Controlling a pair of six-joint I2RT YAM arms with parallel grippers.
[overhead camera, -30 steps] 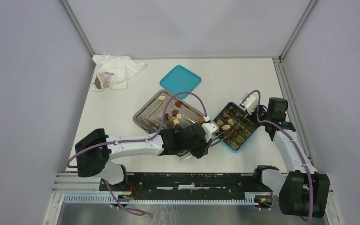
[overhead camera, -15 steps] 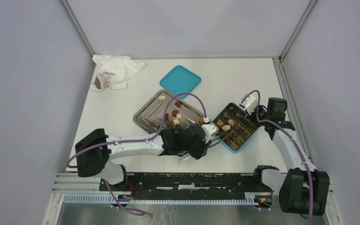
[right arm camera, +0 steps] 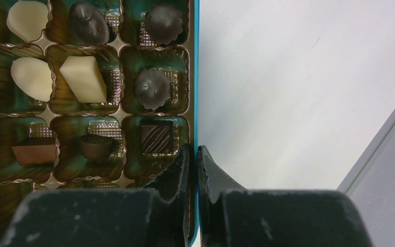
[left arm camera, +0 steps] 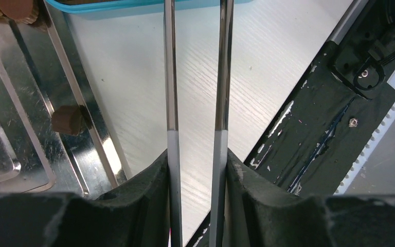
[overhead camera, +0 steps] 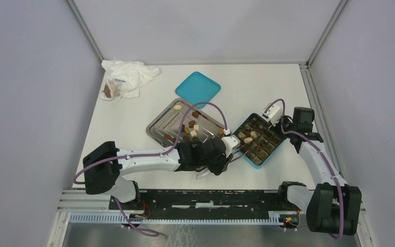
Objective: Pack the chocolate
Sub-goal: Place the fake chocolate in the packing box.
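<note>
The chocolate (overhead camera: 190,130) is a set of small bite-sized pieces, dark, light brown and cream. Some lie loose on the steel tray (overhead camera: 160,123) just left of the teal box (right arm camera: 196,77). Others already sit in the box's cells, one to a cell.

Each piece looks light and rigid, yet brittle. I judge the smooth or ridged sides slippery under metal and quick to mark or crack if squeezed hard. The best hold is probably across two opposite flat flanks of a cube, or across a disc's width. It should be low on the body and light in pressure.

The tweezers (left arm camera: 171,77) reach from the tray side toward the box's near-left edge. Their arms stand apart and the tips are out of the wrist view, so I cannot tell whether a piece sits between them. The left gripper (left arm camera: 198,159) is clamped around the tweezers' shanks. The right gripper (right arm camera: 195,154) is pinched tight on the box's wall on the side away from the tray, which should steady it. A teal lid (overhead camera: 198,86) lies well apart from the box, beyond the tray.
</note>
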